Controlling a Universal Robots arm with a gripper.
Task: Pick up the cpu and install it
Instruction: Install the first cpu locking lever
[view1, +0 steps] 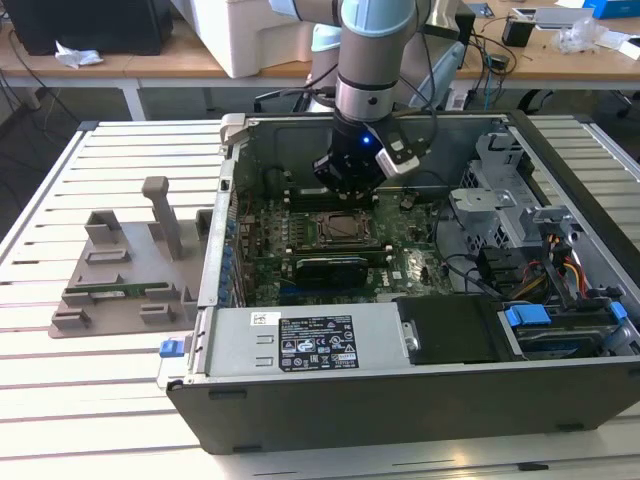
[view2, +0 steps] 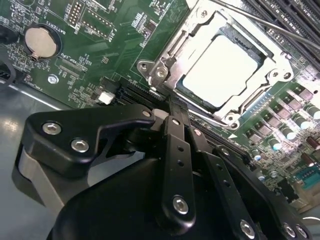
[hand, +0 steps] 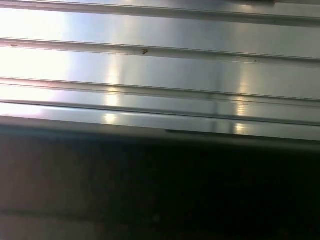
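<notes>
A: Where does the chip lie?

B: In the second wrist view the chip (view2: 223, 71) sits flat inside the open metal socket frame (view2: 165, 60) on the green board (view2: 100, 45); its pale silvery top faces up; nothing presses on it.

A: And the claw?

B: The black claw (view2: 176, 111) hangs just beside the socket, apart from the chip; its fingers (view2: 179, 150) are drawn together with no gap showing and grip nothing.

A: The wider scene?

B: In the exterior view the arm (view1: 372, 60) reaches down into an open computer case (view1: 420, 390) lying on a slatted metal table (view1: 90, 380); the claw (view1: 347, 185) hovers above the socket (view1: 340, 228) near the middle of the board; a grey plastic holder (view1: 125, 270) stands on the table at the exterior view's left of the case.

A: Anything else on the board?

B: A round coin battery (view2: 41, 41) sits well apart from the socket; the first wrist view takes in bright metal slats (hand: 160, 70) above a dark band.
</notes>
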